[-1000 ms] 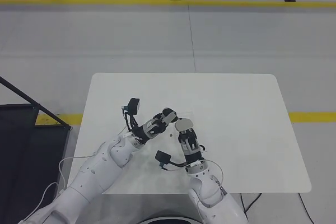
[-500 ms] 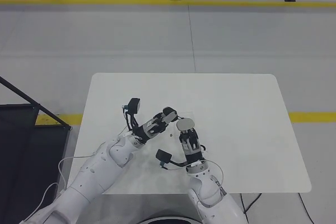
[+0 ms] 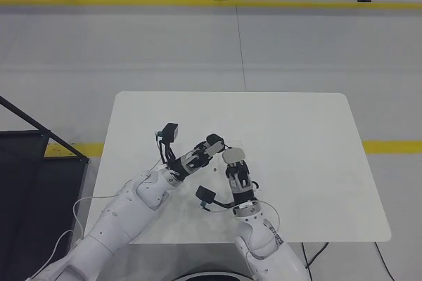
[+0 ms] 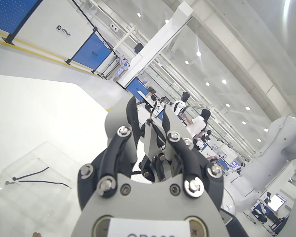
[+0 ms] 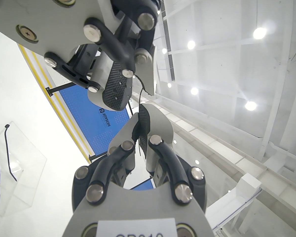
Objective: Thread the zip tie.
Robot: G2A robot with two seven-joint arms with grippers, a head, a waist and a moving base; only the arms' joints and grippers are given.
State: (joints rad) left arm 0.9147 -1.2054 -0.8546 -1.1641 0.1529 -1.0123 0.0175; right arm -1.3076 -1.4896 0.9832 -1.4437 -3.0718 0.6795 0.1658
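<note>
Right hand: The right hand [image 5: 141, 114] was pressed together on the zip tie, both fingers closed flat on the black strap and tilted up toward the ceiling lights.
Zip tie: The zip tie [image 5: 139, 97], thin and black, was held clear of the tabletop. It ran out of the right hand's tips and up into the gap of the left hand. A short length showed again below the right hand's pads.
Left hand: The left hand [image 4: 148, 106] was spread, with one finger on either side of the strap's upper end. Whether either pad touched the strap could not be told.
Meeting point: Seen from above, the two hands stood tip to tip, close together, over the part of the tabletop [image 3: 302, 140] left of its middle.
Tabletop: It was white with rounded corners.
Clear tray: A clear tray [image 5: 27, 173] lay on the tabletop, right by the hands as seen from above.
Spare ties: Two spare ties [image 5: 6, 144], also black, lay side by side in the tray without touching.
</note>
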